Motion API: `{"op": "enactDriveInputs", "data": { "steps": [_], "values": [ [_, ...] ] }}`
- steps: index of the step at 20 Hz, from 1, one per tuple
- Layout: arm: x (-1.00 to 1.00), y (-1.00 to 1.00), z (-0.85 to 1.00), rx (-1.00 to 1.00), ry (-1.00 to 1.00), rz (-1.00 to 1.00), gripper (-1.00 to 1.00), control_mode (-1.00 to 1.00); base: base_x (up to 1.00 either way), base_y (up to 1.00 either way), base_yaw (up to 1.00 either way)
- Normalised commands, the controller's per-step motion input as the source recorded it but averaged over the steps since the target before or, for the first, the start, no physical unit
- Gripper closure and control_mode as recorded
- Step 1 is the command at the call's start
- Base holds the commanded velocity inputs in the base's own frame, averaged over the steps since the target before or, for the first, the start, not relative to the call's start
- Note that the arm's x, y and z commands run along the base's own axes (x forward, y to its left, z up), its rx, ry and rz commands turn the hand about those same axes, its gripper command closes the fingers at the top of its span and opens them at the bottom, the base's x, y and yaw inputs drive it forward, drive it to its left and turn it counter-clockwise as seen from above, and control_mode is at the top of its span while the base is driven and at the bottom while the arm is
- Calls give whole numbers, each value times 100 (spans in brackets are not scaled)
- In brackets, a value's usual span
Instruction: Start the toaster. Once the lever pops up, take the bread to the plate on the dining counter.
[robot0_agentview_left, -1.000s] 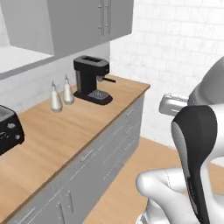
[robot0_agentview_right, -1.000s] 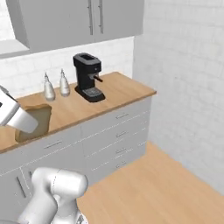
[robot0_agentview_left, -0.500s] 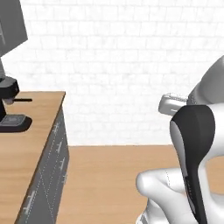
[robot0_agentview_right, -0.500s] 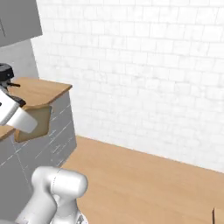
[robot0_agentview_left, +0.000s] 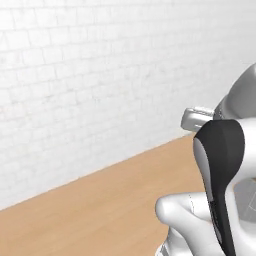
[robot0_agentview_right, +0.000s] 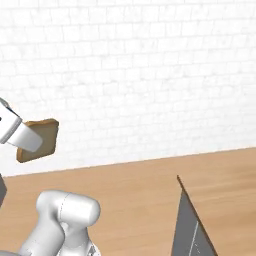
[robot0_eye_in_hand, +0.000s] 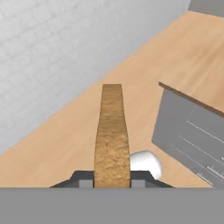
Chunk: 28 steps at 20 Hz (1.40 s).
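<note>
My gripper (robot0_eye_in_hand: 112, 181) is shut on the bread (robot0_eye_in_hand: 112, 135), a thin tan slice seen edge-on in the hand view, standing up between the dark fingertips. In the right base view the bread (robot0_agentview_right: 42, 137) hangs at the left edge, held by the white hand (robot0_agentview_right: 15, 131) well above the floor. The toaster and the plate are out of view.
A white brick wall (robot0_agentview_left: 100, 75) fills the background, with a light wood floor (robot0_agentview_left: 100, 210) below it. A grey cabinet with a wood top (robot0_eye_in_hand: 192, 127) stands at the right in the hand view; its corner (robot0_agentview_right: 192, 225) rises at the bottom right of the right base view.
The whole scene has swung: the worktop with the coffee machine has slid out of both base views, leaving wall and floor. The bread stays in the gripper.
</note>
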Motion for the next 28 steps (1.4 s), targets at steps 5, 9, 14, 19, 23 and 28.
{"op": "enactDriveInputs", "data": {
  "steps": [5,9,14,19,23,28],
  "values": [
    [0,0,0,0,0,0,100,100,42,1,-70],
    [0,0,0,0,0,0,100,100,65,45,-59],
    [0,0,0,0,0,0,100,100,62,71,-55],
    [0,0,0,0,0,0,100,100,69,69,-56],
    [0,0,0,0,0,0,100,100,73,57,-58],
    [0,0,0,0,0,0,100,100,91,13,-49]
  ]
}}
